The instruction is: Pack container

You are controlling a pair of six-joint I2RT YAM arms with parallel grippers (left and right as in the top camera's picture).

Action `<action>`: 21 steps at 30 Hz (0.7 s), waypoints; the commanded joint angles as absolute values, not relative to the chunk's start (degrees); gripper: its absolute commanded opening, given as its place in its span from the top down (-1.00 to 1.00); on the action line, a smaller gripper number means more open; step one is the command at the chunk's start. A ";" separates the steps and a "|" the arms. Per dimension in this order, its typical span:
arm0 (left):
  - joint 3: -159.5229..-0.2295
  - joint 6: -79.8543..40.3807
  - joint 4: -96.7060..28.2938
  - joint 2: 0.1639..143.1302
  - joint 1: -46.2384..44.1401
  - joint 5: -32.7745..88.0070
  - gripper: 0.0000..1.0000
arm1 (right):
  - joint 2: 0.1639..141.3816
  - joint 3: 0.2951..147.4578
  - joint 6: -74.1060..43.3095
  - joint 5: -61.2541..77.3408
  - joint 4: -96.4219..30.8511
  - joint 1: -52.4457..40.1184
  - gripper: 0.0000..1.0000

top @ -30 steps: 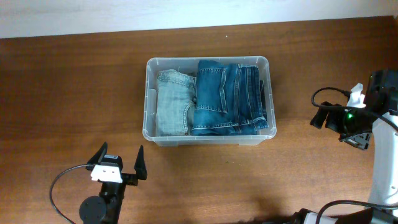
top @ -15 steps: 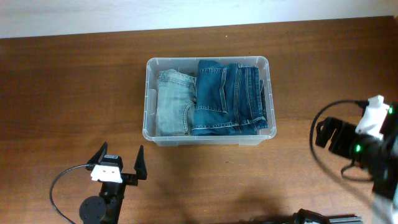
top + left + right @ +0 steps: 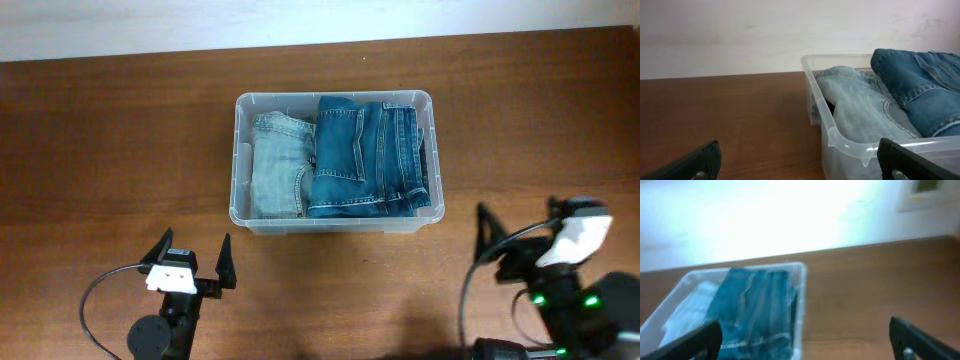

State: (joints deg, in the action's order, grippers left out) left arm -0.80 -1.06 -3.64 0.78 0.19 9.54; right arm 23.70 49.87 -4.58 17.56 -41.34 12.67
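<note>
The left gripper (image 3: 193, 252) sits at the lower left of the overhead frame. Its 2 dark fingers are spread wide with nothing between them, tips pointing toward the top of the frame. A black cable (image 3: 92, 300) curves out from its base toward the lower left corner.

The right gripper (image 3: 517, 228) is at the lower right of the same frame, likewise spread wide and empty. 1 finger stands out sharply against the wood, while the other is partly masked by the arm's white and black housing, where small green lights glow. Neither gripper touches the tub.

The container (image 3: 240, 160) rests on the brown wooden table (image 3: 120, 130) in the upper middle of the overhead frame. Its long sides run left to right, and its lower left corner is close to the left gripper. Inside lie 2 folded pairs of jeans, touching side by side. A light-wash pair (image 3: 278, 165) lies in the left part, and a dark blue pair (image 3: 365, 160) fills the middle and right.

In the left wrist view the tub takes up the right half of the frame, and the dark pair rises above its clear rim. The right wrist view is blurred, with the tub at the lower left of the frame. A pale wall (image 3: 200, 25) runs along the top of the overhead frame.
</note>
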 commanded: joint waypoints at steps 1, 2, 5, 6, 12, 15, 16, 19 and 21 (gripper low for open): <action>-0.51 -0.36 -3.70 0.30 0.56 9.21 -0.99 | 14.15 34.94 -4.89 23.83 -29.32 9.02 -0.97; -0.51 -0.36 -3.70 0.30 0.56 9.21 -0.99 | 12.53 32.25 -4.89 23.83 -26.30 8.34 -0.96; -0.51 -0.36 -3.70 0.30 0.56 9.21 -0.99 | 8.16 24.32 -4.82 23.81 -16.75 6.48 -0.97; -0.51 -0.36 -3.70 0.30 0.56 9.21 -0.99 | 7.01 21.91 -4.69 23.81 -13.76 6.07 -0.97; -0.51 -0.36 -3.70 0.30 0.56 9.21 -0.99 | 3.92 10.37 -4.71 23.40 2.98 5.50 -0.97; -0.51 -0.36 -3.70 0.30 0.56 9.21 -0.98 | 3.51 6.76 -4.71 23.27 8.84 5.50 -0.97; -0.51 -0.36 -3.70 0.30 0.56 9.21 -0.98 | 3.14 5.72 -4.71 23.03 10.09 5.45 -0.97; -0.51 -0.36 -3.70 0.30 0.56 9.21 -0.99 | 1.30 3.11 -4.73 19.88 12.03 4.19 -0.97; -0.51 -0.36 -3.70 0.30 0.56 9.21 -0.99 | 0.19 1.72 -4.73 16.95 12.53 2.50 -0.97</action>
